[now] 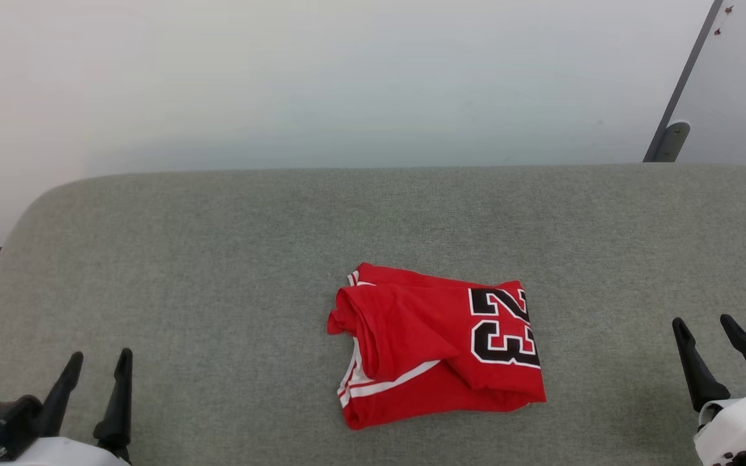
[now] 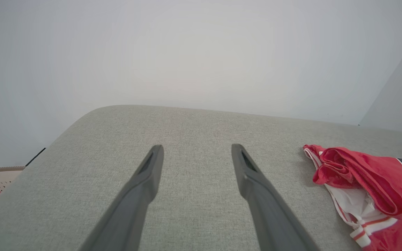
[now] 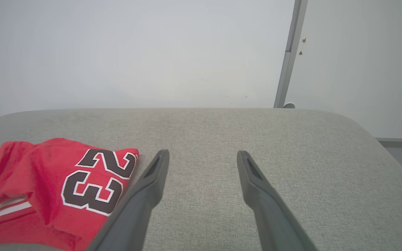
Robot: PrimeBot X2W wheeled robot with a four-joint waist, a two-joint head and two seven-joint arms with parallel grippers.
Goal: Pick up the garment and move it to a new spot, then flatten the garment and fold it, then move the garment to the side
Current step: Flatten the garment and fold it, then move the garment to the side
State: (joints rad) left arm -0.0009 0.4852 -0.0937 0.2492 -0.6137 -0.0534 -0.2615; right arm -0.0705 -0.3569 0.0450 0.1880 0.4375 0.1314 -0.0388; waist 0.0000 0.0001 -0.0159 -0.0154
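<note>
1. state of parts. the garment (image 1: 434,343) lies on the grey padded surface (image 1: 217,246), just toward 6 o'clock of centre in the head view. it is a compact, loose bundle of several layers. a rolled fold (image 1: 379,323) sits at its 9 o'clock side, the number (image 1: 502,327) is turned sideways at 3 o'clock, and white striped trim (image 1: 379,387) shows at 7 o'clock. the edges are uneven, not squared.

2. pincers. the left gripper (image 1: 101,353) sits at 8 o'clock and the right gripper (image 1: 702,320) at 4 o'clock, both well apart from the cloth. each has its fingers spread wide and holds nothing.

3. stage. this layout fits two cases: a bunched garment waiting to be lifted to a new spot, or a folded garment set down after folding. the pictures do not settle which.

4. handling notes, valid for any grasp on this bundle.
- approach from the 9 and 3 o'clock sides, one gripper each, so the load is shared.
- slide the lower finger under all layers; a pinch on the top layer alone would probably peel the bundle open.
- the rolled fold looks thick and likely springy; close on it fully.
- lift both sides level, since thin jersey cloth tends to sag in the middle.
- set down low, then release; a drop would likely disturb the layers.
</note>
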